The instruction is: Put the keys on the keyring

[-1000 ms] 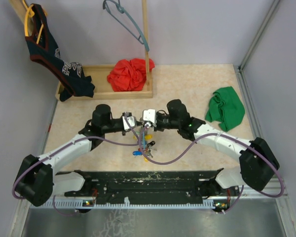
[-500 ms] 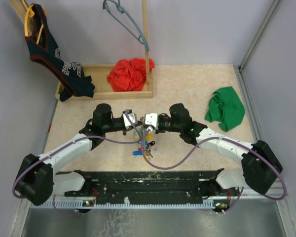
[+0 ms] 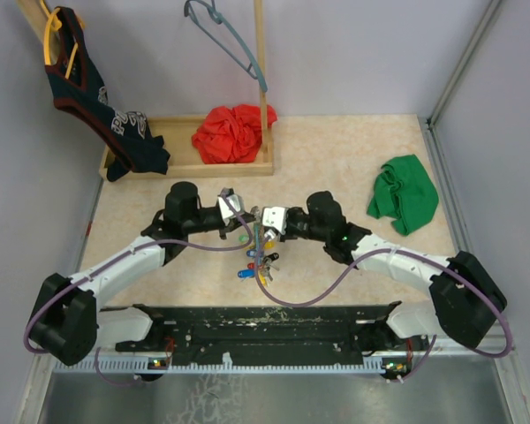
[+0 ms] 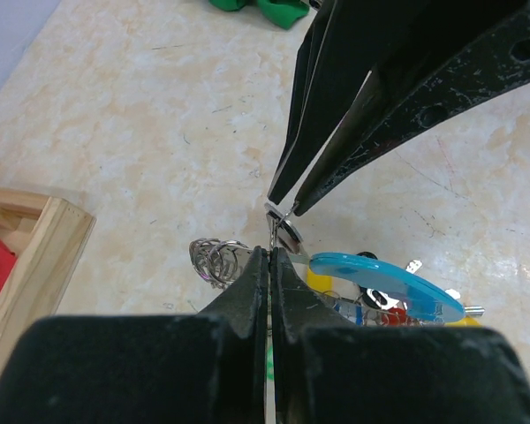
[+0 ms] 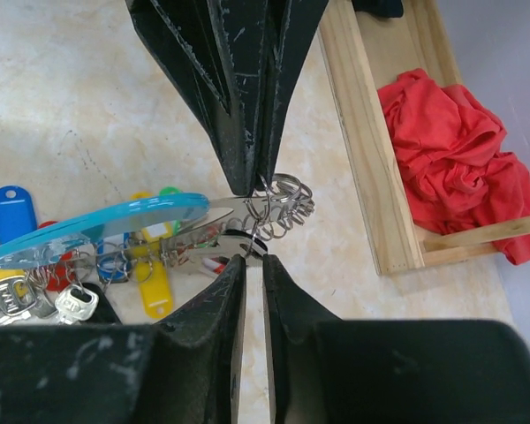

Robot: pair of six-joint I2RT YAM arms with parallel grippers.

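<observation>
The left claw (image 4: 269, 256) is pressed shut, and a thin metal part of the keyring (image 4: 382, 281) is pinched between its tips. The right claw (image 5: 254, 261) is slightly open, with only a narrow slit seen between its fingers at a small silver ring; whether that ring is gripped cannot be told. A coil of split rings (image 5: 287, 199) is bunched just beside both sets of tips. The keyring's light-blue section is stretched away from the claws, and the keys (image 5: 115, 265), with blue, yellow and red tags, are clustered under it, at the middle of the table (image 3: 336, 150). Whether the keys are lifted or resting cannot be told. Further back, a shallow wooden tray (image 3: 184, 168) is set against the rear wall. A crumpled red cloth (image 3: 232, 132) is held in its right half, and the hem of a dark garment (image 3: 115, 124), hung from above, is draped across its left end. A grey-blue hanger (image 3: 225, 35) is hooked on a wooden post (image 3: 261, 71) rising from the tray's right end. A green cloth (image 3: 405, 194) is left on the beige marbled table to the right, well apart from the claws. The table is enclosed by pale grey walls.
</observation>
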